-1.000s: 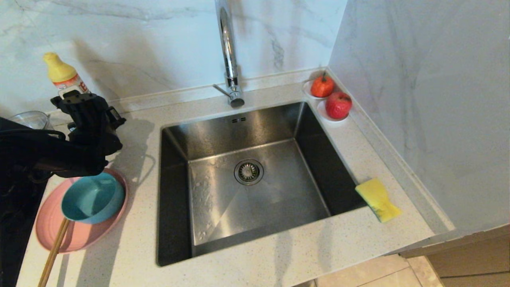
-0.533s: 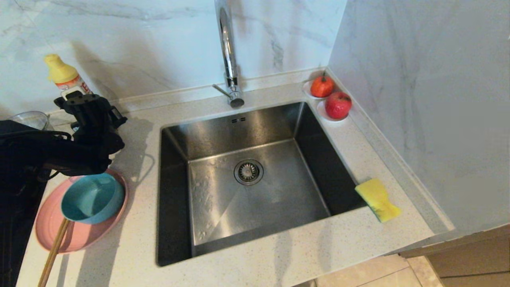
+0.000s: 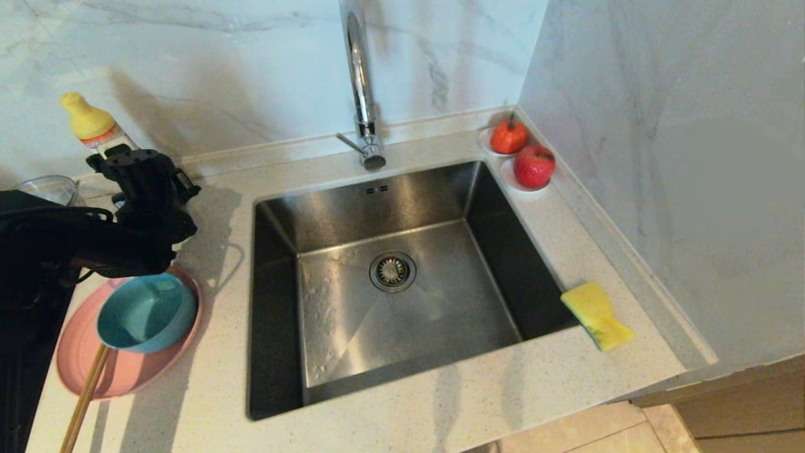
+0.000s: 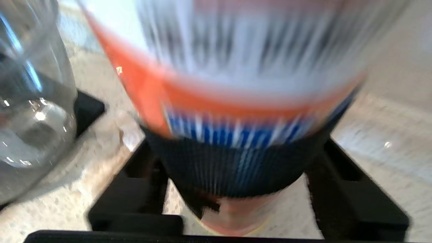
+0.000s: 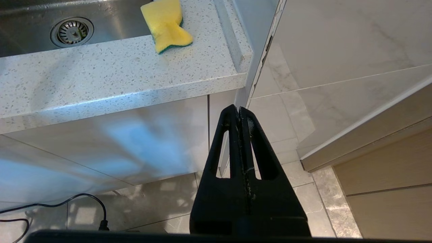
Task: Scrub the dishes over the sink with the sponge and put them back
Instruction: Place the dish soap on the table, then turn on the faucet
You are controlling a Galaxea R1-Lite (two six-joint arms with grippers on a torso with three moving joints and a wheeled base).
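Counter (image 3: 440, 402): pale speckled stone runs round the basin and meets marble-look walls behind and on the right.
Sink (image 3: 277, 302): a square steel basin set in the counter, holding nothing but its round drain strainer (image 3: 392, 271), with the chrome faucet (image 3: 361, 82) rising at its back edge.
Pink plate (image 3: 135, 371): sits on the counter left of the sink and carries the teal bowl; a pair of wooden chopsticks (image 3: 85, 396) leans on its near rim.
Teal bowl (image 3: 146, 313): upright on the plate, nothing visible inside.
Glass bowl (image 4: 30, 111): clear, at the far left of the counter, just beside the bottle.
Bottle (image 3: 94, 123): yellow-capped with an orange, white and blue label, standing at the back-left wall, its lower part between the left gripper's fingers.
Left gripper (image 3: 135, 167): fingers (image 4: 341, 189) spread on either side of the bottle's base in the wrist view; whether they touch it cannot be told.
Right gripper (image 5: 240, 113): pressed together and holding nothing, held higher than the counter, beyond its front edge, over the tiled floor.
Sponge (image 3: 596, 314): yellow, lying on the counter at the sink's right rim, green layer down.
Saucers (image 3: 525, 182): two small white ones in the back-right corner, each holding one red fruit (image 3: 534, 165).
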